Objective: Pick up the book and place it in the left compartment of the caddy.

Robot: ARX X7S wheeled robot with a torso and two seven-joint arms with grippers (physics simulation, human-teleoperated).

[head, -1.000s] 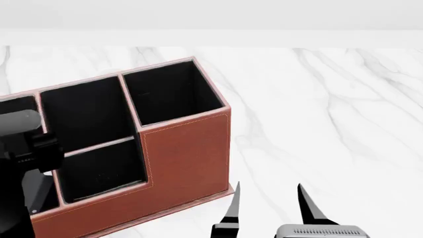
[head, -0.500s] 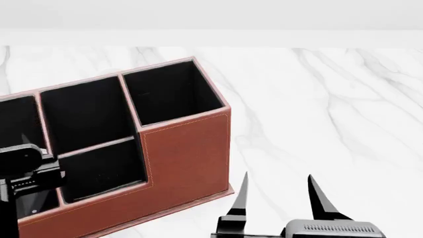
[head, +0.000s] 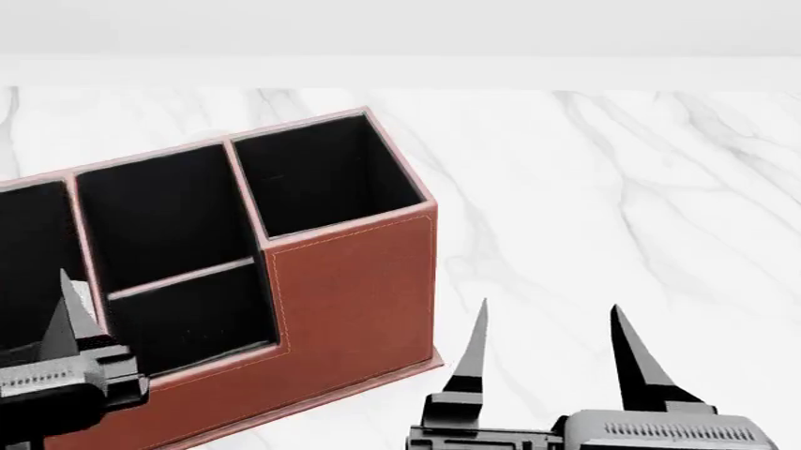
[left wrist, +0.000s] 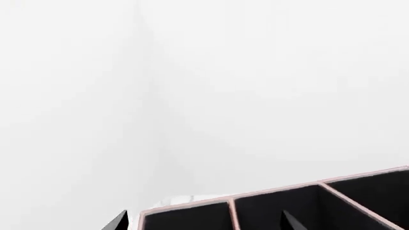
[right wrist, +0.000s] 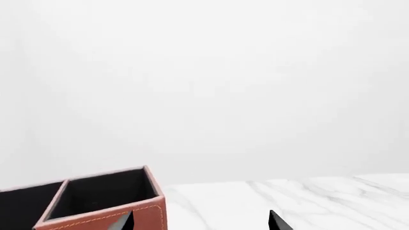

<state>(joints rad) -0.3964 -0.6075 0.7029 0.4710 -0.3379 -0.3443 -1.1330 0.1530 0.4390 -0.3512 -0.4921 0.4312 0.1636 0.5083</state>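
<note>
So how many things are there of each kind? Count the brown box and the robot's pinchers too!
Caddy: 1
Grippers: 2, the left gripper and the right gripper
Marble table: 1
Book: 1, partly in view
Total: 5 things

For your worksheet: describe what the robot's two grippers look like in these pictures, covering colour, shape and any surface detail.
The right gripper has two long, thin black fingers tapering to sharp points, mounted on a blocky black and grey body with a finely ribbed grey strip. The left gripper shows a similar pointed finger, lit grey, on a dark body with the same ribbed strip. No cables or markings are visible.
</note>
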